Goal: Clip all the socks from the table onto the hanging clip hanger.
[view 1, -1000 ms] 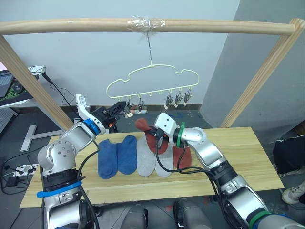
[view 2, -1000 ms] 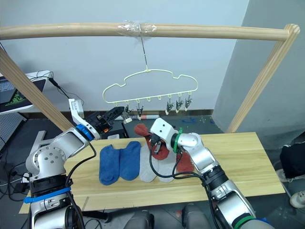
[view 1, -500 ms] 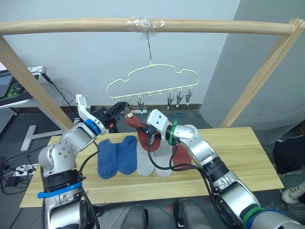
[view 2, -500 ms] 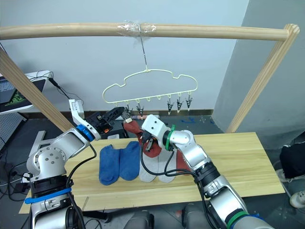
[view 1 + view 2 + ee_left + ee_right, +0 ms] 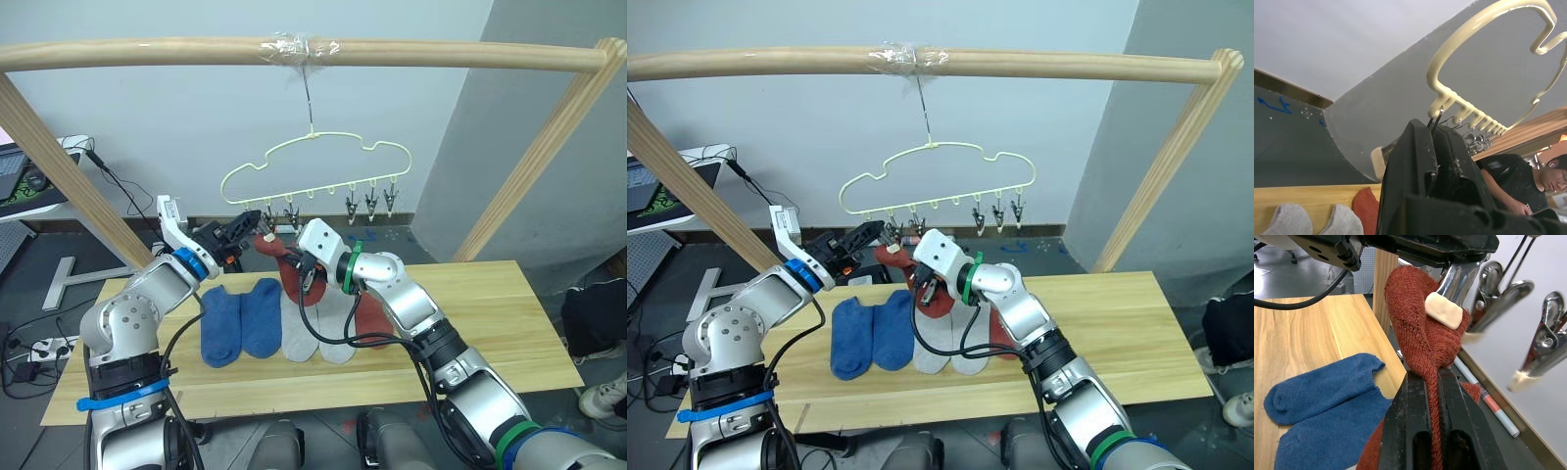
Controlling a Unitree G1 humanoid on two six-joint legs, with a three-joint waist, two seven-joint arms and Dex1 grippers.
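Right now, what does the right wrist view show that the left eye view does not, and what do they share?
The right wrist view shows the metal clip with its pale pad pressed on the top of the rust red sock, which the right gripper pinches between its fingers. The left eye view shows the whole clip hanger hanging from the wooden pole, the two grey socks and the table. Both show the raised red sock, the blue socks and the left gripper at the clip.
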